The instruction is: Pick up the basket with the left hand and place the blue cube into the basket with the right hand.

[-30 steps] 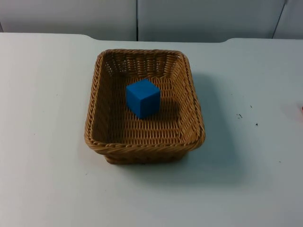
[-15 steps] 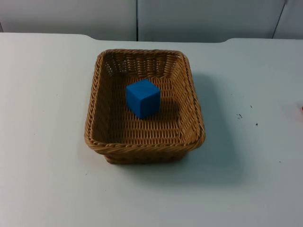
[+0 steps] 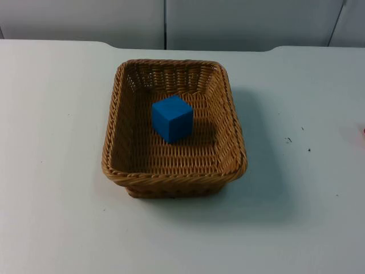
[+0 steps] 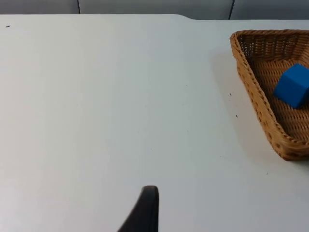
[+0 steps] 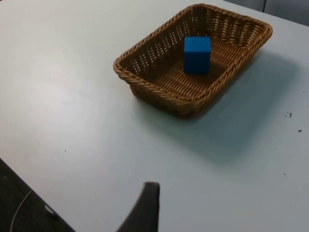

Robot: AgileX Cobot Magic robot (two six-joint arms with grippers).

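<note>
A brown wicker basket (image 3: 174, 178) rests on the white table, near the middle. The blue cube (image 3: 172, 117) sits inside it, on the woven floor toward the far side. In the left wrist view the basket (image 4: 251, 82) with the cube (image 4: 293, 85) lies well off to the side of my left gripper (image 4: 147, 210), with bare table between them. My right gripper (image 5: 147, 208) hovers over the table a good way from the basket (image 5: 159, 94) and cube (image 5: 197, 54). Neither gripper touches anything.
The grey partition wall (image 3: 228, 23) closes the table's far side. Small dark specks (image 3: 288, 140) mark the table right of the basket. The table's edge and dark floor (image 5: 19, 203) lie near the right gripper.
</note>
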